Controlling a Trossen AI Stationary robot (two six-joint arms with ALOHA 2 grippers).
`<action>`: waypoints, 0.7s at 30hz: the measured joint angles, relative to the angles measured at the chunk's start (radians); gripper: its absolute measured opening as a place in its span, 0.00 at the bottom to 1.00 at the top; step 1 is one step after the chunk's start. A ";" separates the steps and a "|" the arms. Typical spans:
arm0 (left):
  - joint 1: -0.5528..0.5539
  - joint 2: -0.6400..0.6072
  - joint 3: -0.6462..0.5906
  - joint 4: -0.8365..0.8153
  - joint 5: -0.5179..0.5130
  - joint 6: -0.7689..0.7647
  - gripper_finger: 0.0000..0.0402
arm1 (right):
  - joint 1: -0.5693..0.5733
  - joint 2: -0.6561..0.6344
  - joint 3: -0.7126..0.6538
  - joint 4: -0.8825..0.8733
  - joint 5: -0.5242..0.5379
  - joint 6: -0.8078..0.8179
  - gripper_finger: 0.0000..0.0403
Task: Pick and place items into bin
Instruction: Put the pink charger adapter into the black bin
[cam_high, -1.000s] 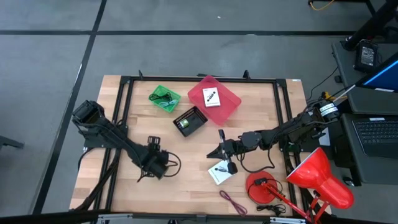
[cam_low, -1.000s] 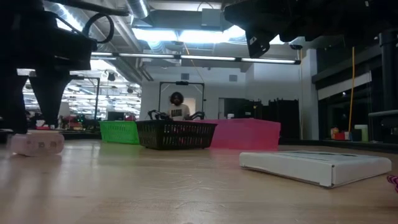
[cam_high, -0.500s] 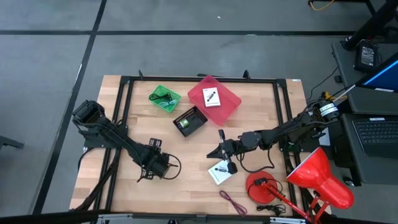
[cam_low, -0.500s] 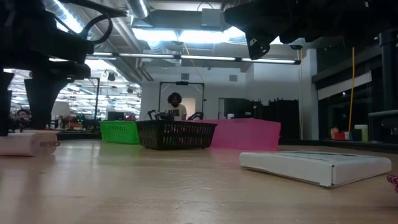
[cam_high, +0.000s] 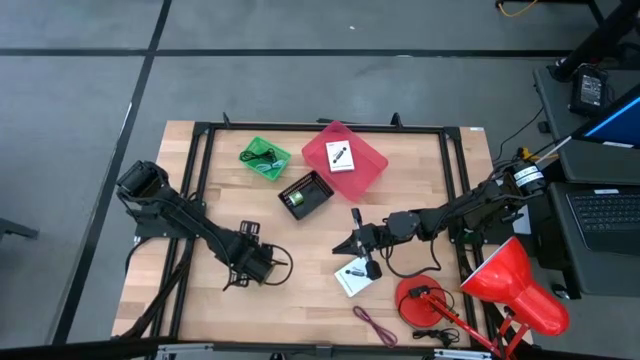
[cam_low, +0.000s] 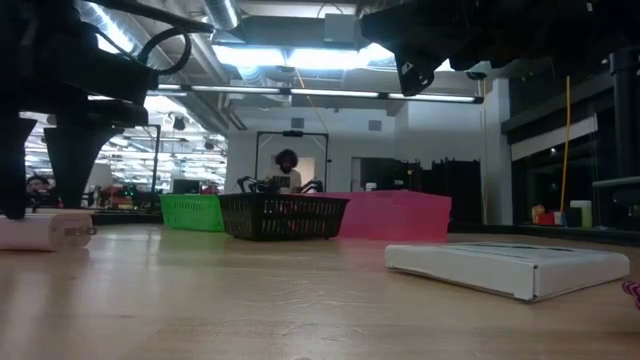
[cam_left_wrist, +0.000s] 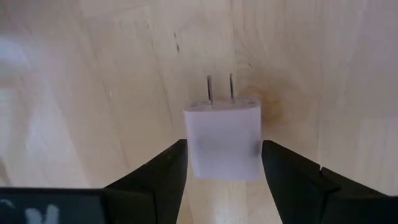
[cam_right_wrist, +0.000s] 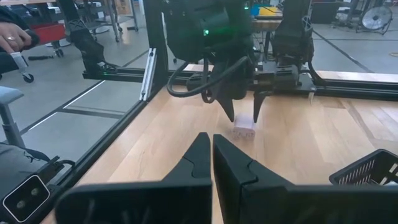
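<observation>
Left pincer (cam_left_wrist: 221, 163) sat wide around a small white plastic wall charger (cam_left_wrist: 222, 138) on the wooden tabletop (cam_left_wrist: 93, 93), right pincer (cam_right_wrist: 212, 155) closed and empty.

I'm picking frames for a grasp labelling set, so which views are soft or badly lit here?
Left wrist view: the white plug between the left gripper fingers is blurred, its prongs sharper. Low view: ceiling lights glare, arms read as silhouettes, and the near tabletop is out of focus. High view: evenly lit, sharp. Right wrist view: the right gripper is dark against bright wood.
</observation>
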 joint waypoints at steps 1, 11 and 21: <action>-0.002 0.000 0.000 0.000 -0.002 0.000 0.50 | 0.000 0.000 0.000 0.000 0.000 0.000 0.00; -0.003 -0.001 0.000 0.009 -0.010 -0.060 0.53 | 0.000 0.000 0.000 -0.002 0.000 0.000 0.00; -0.004 -0.001 0.000 0.019 -0.018 -0.078 0.60 | 0.000 0.000 0.000 -0.002 0.000 0.001 0.00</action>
